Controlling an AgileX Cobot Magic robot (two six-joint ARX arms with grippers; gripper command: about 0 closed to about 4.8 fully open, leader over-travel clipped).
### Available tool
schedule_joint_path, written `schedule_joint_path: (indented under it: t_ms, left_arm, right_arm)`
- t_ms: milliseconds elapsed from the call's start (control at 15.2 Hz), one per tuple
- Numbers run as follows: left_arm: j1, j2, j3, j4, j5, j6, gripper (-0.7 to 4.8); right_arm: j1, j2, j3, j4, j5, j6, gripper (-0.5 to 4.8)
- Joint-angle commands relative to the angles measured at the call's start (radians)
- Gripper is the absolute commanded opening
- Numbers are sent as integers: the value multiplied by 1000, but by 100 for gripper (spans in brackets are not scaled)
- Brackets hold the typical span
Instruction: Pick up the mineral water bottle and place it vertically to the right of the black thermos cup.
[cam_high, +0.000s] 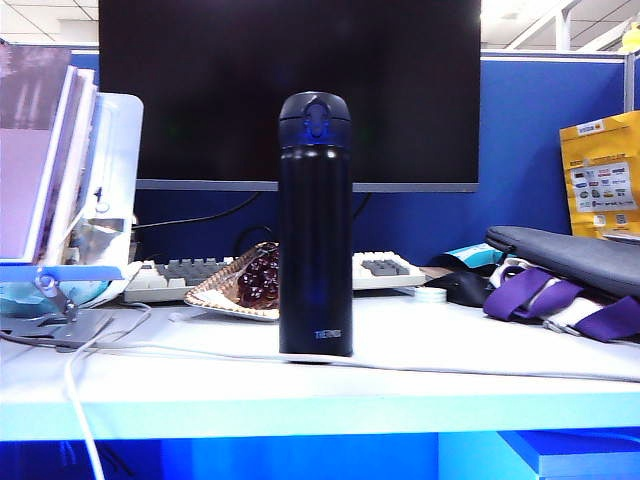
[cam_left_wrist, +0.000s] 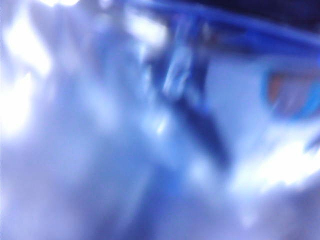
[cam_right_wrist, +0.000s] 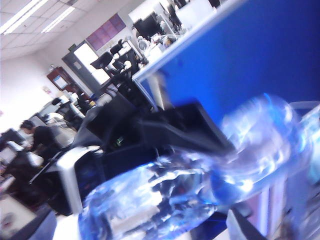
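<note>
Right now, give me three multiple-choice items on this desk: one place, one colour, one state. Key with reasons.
1. The black thermos cup stands: A on the keyboard; B before the monitor; C on the books.
2. The straps at the right of the desk are: A purple; B red; C green.
3. Right of the thermos, the mineral water bottle is: A standing; B lying; C absent.
Key: B, monitor right behind it; A, plainly purple; C, bottle shows only in the right wrist view. Left gripper and right gripper: outside the exterior view, left jaws unreadable, right jaws wide open.
</note>
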Motion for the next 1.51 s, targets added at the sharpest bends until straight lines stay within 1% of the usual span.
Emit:
schedule_joint_path:
  t_ms: [66,131,197,262,328,394,525,591,787,853,919,1050,1181,1247,1378,1509]
  left_arm:
    - [0,-11,10,36,-2,-307,-5]
    - [0,-11,10,43,3,-436,-6]
    - [0,-11,10,43,9,-587,-5]
    - [0,-11,10,44,43,-684,-5]
    - [0,-11,10,47,93,-796,-5]
    - [0,-11,10,50,203,-975,-5]
    - [0,-11,10,75,339,-1172,-5]
    - [0,-11,10,98,453,-1286,-5]
    - [0,-11,10,110,608,-1475,-5]
    - [0,-11,9,107,654,-1500,-6]
    - [0,-10,9,97,668,-1499,-5]
    - [1,-3,9,84,666,-1496,-5]
    - [9,-3,8,56,666,-1495,-5]
    - [8,3,8,57,665,-1488,-5]
    - [8,6,8,39,668,-1488,-5]
    - [8,6,8,41,665,-1488,-5]
  right_arm:
    - [-12,-24,6,42,-2,-50,479]
    - [-13,-27,6,42,-2,-67,479]
    - [-13,-36,6,42,-5,-100,479]
    - [-13,-37,6,42,-5,-121,479]
    - [-13,-36,5,35,-5,-141,479]
    - [-13,-35,5,33,-5,-159,479]
    - [-13,-35,5,33,-5,-192,479]
    - [-12,-34,5,33,-5,-219,479]
    - [-10,-34,5,33,-27,-243,479]
    - [10,-34,5,31,-35,-265,479]
    - [37,-34,5,29,-35,-274,479]
    - [55,-34,5,24,-58,-273,479]
    - [113,-35,5,14,-60,-274,479]
    - [127,-35,5,14,-61,-274,479]
    - [177,-29,5,11,-43,-278,479]
    - [188,-28,5,11,-23,-281,479]
